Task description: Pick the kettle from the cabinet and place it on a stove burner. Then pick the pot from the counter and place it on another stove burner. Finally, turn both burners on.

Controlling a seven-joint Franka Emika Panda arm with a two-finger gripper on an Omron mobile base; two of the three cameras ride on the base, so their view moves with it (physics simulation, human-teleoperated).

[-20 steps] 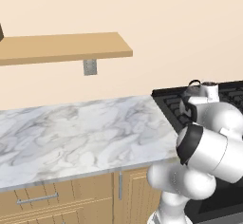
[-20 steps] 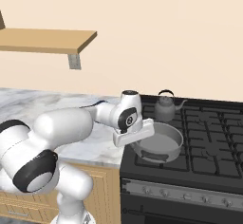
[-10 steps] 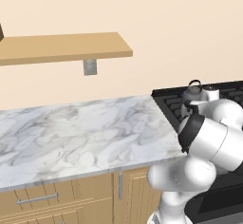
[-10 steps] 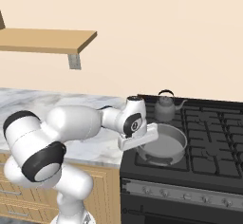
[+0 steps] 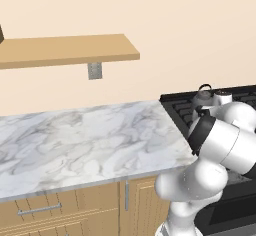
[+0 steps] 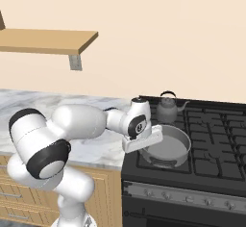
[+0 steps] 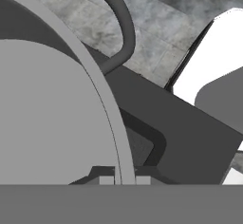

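The wide grey pot [image 6: 169, 145] rests on the front-left burner of the black stove [image 6: 214, 146]. My gripper [image 6: 150, 142] is shut on the pot's left rim. In the hand view the thin rim of the pot [image 7: 47, 114] passes between my fingertips [image 7: 107, 180], my gripper [image 7: 124, 180] is clamped on it, and the pot's loop handle [image 7: 124, 23] arches above. The small dark kettle [image 6: 167, 108] stands on the rear-left burner just behind the pot, apart from it. The kettle [image 5: 203, 98] also peeks over my arm in the left base view.
The white marble counter [image 5: 85, 140] runs left of the stove [image 5: 176, 107]. Above it hangs the tan plank shelf [image 5: 65, 50] on a grey bracket [image 5: 94, 71]. Wooden drawers with a bar handle [image 5: 39, 210] sit below. The stove's right burners [image 6: 218, 125] are bare.
My arm's elbow has risen while the hand stayed at the pot's rim. The pot has settled slightly lower on the front-left burner. The kettle has not moved.
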